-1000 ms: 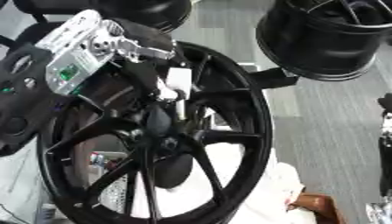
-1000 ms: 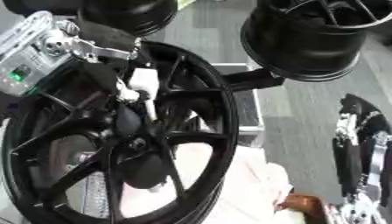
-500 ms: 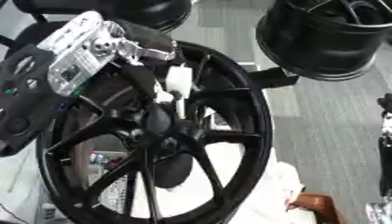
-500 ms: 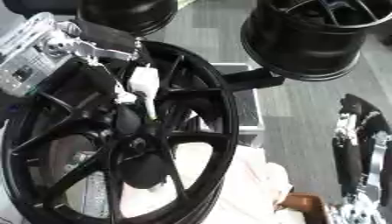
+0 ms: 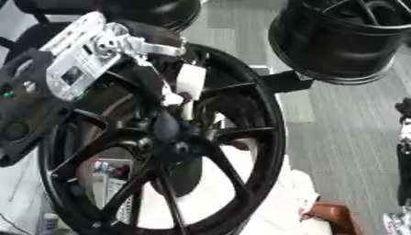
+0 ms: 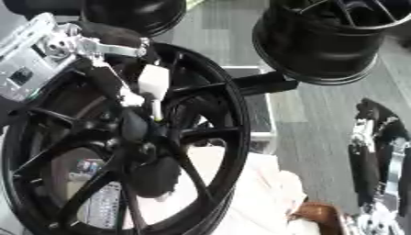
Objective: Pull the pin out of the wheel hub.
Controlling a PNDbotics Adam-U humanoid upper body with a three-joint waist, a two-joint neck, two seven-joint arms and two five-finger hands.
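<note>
Left hand (image 5: pixel 164 75) pinching the white-headed pin (image 5: pixel 190 81) just above the wheel hub (image 5: pixel 173 137); right hand (image 6: pixel 377 151) beside wheel, finger state indiscernible.

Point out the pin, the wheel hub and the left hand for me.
pin (image 5: pixel 190 81), left eye view, its white head.
wheel hub (image 5: pixel 178 148), left eye view, centre where spokes meet.
left hand (image 6: pixel 120 89), right eye view, a finger by the pin.

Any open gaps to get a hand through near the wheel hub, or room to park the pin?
Crowded: the left robot hand fills the upper spoke gaps above the hub. Freer: the spoke openings low right of the hub, over the white cloth. Bare grey floor lies right of the wheel rim, below the second wheel.
</note>
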